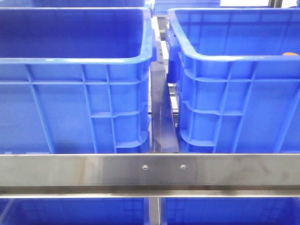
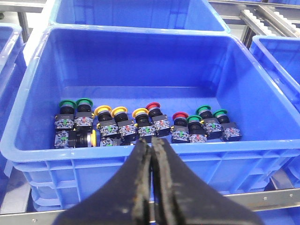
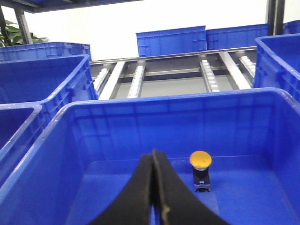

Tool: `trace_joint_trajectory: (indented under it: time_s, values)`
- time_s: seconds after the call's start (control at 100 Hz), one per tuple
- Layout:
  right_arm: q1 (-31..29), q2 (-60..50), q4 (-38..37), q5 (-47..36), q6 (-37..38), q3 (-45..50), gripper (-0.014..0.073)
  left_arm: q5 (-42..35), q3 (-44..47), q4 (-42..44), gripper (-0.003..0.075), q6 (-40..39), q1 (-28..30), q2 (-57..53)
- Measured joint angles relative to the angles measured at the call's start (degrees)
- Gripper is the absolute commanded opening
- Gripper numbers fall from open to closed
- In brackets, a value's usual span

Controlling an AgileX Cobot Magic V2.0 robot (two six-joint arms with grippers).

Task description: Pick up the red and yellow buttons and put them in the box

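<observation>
L gripper (image 2: 152,187) jaws pressed together, nothing in them, hanging over near wall of blue bin (image 2: 42,70) w/ a row of buttons: green (image 2: 84,102), yellow (image 2: 103,110), red (image 2: 153,107), plus one yellow lying on its side (image 2: 93,138). R gripper (image 3: 154,192) jaws also closed, empty, above 2nd bin (image 3: 79,126) holding one upright yellow button (image 3: 200,160). Front cam: just bin walls + metal rail (image 1: 150,168).

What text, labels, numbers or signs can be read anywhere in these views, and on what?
None can be read.
The push buttons in the source bin carry small labels on their contact blocks, too small and blurred to read.
The yellow button in the right bin shows no legible marking.
The front view's bins and steel rail are unmarked.
</observation>
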Motion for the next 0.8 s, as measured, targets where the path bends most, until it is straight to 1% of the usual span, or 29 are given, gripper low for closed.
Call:
trace_joint_trajectory:
  time_s: [0.8]
  values:
    - [0.00, 0.00, -0.11, 1.14, 0.00, 0.00, -0.0116, 0.09, 0.00, 0.00, -0.0019, -0.09, 0.00, 0.00]
